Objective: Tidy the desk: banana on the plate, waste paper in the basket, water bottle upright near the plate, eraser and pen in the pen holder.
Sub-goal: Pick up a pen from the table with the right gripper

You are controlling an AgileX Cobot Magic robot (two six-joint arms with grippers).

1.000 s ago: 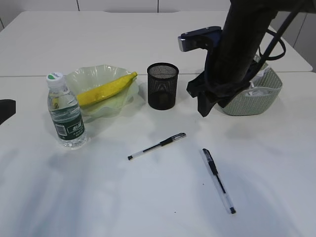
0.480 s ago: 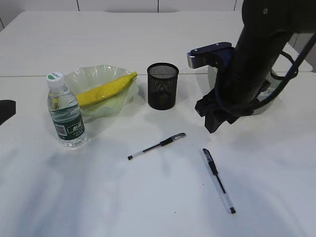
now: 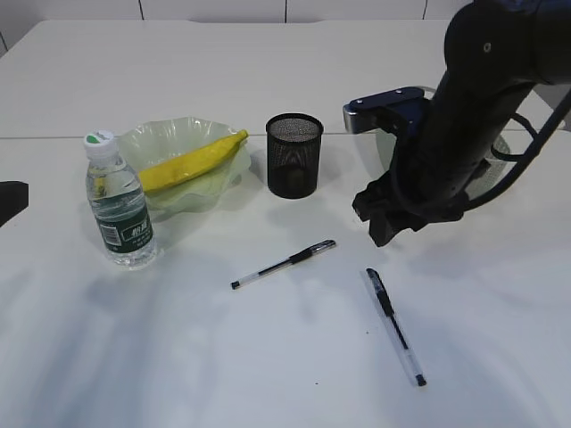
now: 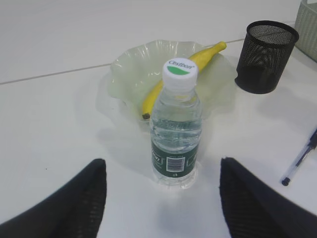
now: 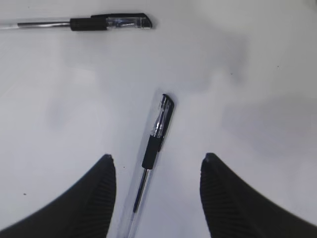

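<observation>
Mostly basket (image 3: 496, 175) behind right arm (image 3: 464, 116)

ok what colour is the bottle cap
White with a green patch on the bottle cap; left wrist view shows it best.

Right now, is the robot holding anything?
No. Both pincers are open and empty: the right pincer hovers over a clear black-capped pen, the left pincer faces the bottle.

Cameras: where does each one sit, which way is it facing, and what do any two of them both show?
Exterior view: looks down at a slant across the table; the right arm shows.
Left wrist view: low, behind the open left gripper, facing the bottle, banana and plate.
Right wrist view: looks straight down between the open right gripper at two pens.
Shared: both pens appear in exterior and right wrist views.
</observation>
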